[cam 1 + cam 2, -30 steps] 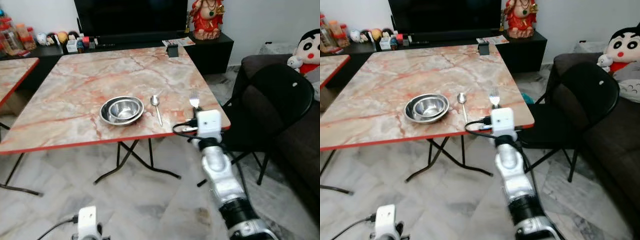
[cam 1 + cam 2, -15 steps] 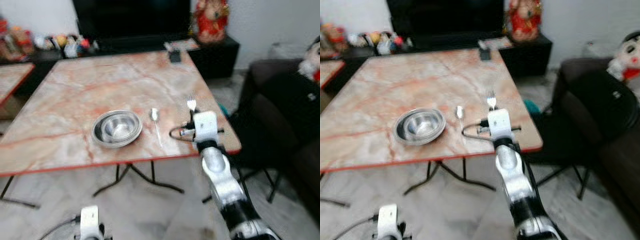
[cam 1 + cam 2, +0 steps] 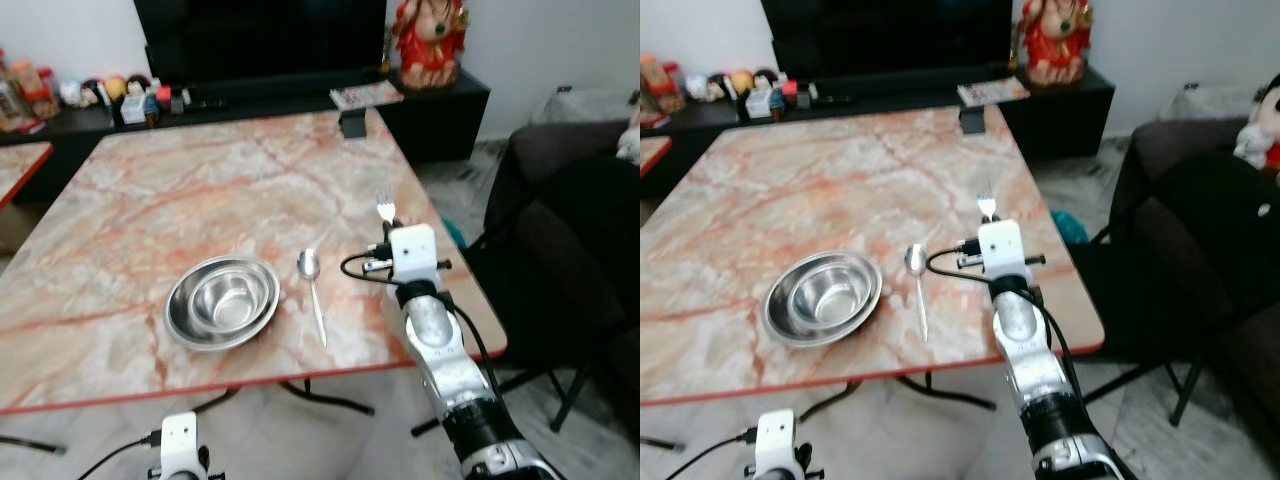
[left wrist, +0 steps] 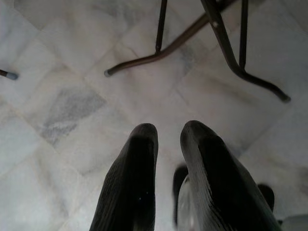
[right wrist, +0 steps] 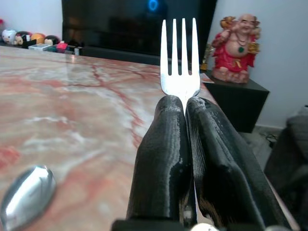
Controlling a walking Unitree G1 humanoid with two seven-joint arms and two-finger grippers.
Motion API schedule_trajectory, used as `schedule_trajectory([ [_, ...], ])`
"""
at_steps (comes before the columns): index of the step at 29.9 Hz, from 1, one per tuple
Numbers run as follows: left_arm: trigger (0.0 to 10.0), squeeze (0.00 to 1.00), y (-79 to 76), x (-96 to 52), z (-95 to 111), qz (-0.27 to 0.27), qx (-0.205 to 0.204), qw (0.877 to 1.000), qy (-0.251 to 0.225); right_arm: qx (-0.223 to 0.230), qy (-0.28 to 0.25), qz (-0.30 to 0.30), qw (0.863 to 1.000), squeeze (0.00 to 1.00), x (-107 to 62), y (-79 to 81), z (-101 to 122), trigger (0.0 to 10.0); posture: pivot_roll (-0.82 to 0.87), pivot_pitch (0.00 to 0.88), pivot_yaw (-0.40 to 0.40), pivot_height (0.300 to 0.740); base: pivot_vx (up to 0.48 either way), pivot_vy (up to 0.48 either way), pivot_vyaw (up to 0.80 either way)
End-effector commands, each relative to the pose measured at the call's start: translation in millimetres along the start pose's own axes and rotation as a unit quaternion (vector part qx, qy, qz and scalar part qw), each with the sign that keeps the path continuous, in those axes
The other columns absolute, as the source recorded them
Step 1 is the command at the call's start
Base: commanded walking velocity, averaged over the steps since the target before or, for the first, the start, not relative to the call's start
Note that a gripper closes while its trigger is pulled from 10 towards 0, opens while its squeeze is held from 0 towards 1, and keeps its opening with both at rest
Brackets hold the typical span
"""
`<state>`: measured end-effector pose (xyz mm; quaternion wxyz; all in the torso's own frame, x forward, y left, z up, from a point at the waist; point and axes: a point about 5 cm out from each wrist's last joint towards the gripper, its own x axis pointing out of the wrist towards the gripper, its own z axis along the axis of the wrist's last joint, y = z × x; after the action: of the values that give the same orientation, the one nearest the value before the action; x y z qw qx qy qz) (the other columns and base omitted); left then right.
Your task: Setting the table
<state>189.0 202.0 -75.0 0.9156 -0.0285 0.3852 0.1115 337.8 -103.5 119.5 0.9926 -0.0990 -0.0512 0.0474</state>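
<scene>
The step in hand looks like laying the fork (image 5: 180,62) down beside the bowl (image 3: 221,301) — and doing it well means lowering the handle flat onto the table (image 3: 200,190) before the grip is let go, so the fork does not drop or skid on the smooth marble top. The spoon (image 3: 312,286) already lies just to the right of the bowl, off to the left of the fingers, so the likely spot is either the free marble directly under the fingers or the far side of the bowl; I cannot tell which is meant. Either way the fork should end up parallel to the spoon, tines pointing away from the near edge.

The right gripper (image 5: 185,108) has its two black fingers pressed together on the fork's neck, pinching it, with the tines standing out past the fingertips and aimed at the far side of the table. The right arm reaches forward and up over the table's near right corner, wrist roughly level, the fork held above the surface rather than resting on it.

The left gripper (image 4: 166,137) hangs low over the floor — its fingers a little apart, holding nothing.
</scene>
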Motion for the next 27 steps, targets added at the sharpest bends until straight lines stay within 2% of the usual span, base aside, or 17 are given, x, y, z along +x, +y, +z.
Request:
schedule_trajectory([
  [1, 10.0, 0.0, 11.3, -0.6, -2, 0.017, 0.005, 1.0, 0.005, 0.004, 0.0, 0.016, 1.0, 0.0, -0.9, 11.2, 3, 10.0, -0.04, 0.0, 0.042, 0.709, 0.0, 0.0, 0.0],
  [7, 10.0, 0.0, 12.0, -0.7, -2, 0.017, 0.003, 1.0, 0.003, 0.004, 0.01, 0.016, 1.0, 0.0, -4.9, 11.7, -1, 10.0, -0.04, 0.0, 0.042, 0.709, 0.0, 0.0, 0.0],
  [12, 10.0, 0.0, 13.5, -1.0, -3, 0.015, 0.005, 1.0, 0.005, -0.009, 0.062, -0.008, 0.998, 0.0, -16.2, 5.0, -14, 10.0, -0.05, 0.0, 0.052, 0.709, 0.0, 0.0, 0.0],
  [14, 10.0, 0.0, 13.9, -1.0, -3, 0.014, 0.006, 1.0, 0.006, -0.01, 0.081, -0.017, 0.997, 0.0, -17.5, 1.6, -17, 10.0, -0.05, 0.0, 0.055, 0.709, 0.0, 0.0, 0.0],
  [19, 10.0, 0.0, 14.1, -1.0, -3, 0.014, 0.007, 1.0, 0.007, -0.011, 0.089, -0.021, 0.996, 0.0, -18.1, 0.3, -19, 10.0, -0.05, 0.0, 0.055, 0.709, 0.0, 0.0, 0.0],
  [23, 10.0, 0.0, 16.3, -1.0, -3, 0.014, 0.013, 1.0, 0.008, -0.004, 0.139, -0.029, 0.99, 0.0, -21.9, -5.2, -22, 10.0, -0.06, 0.0, 0.066, 0.709, 0.0, 0.0, 0.0],
  [27, 10.0, 0.0, 16.4, -1.0, -3, 0.013, 0.015, 1.0, 0.009, 0.0, 0.159, -0.034, 0.987, 0.0, -22.4, -6.3, -25, 10.0, -0.06, 0.0, 0.066, 0.709, 0.0, 0.0, 0.0],
])
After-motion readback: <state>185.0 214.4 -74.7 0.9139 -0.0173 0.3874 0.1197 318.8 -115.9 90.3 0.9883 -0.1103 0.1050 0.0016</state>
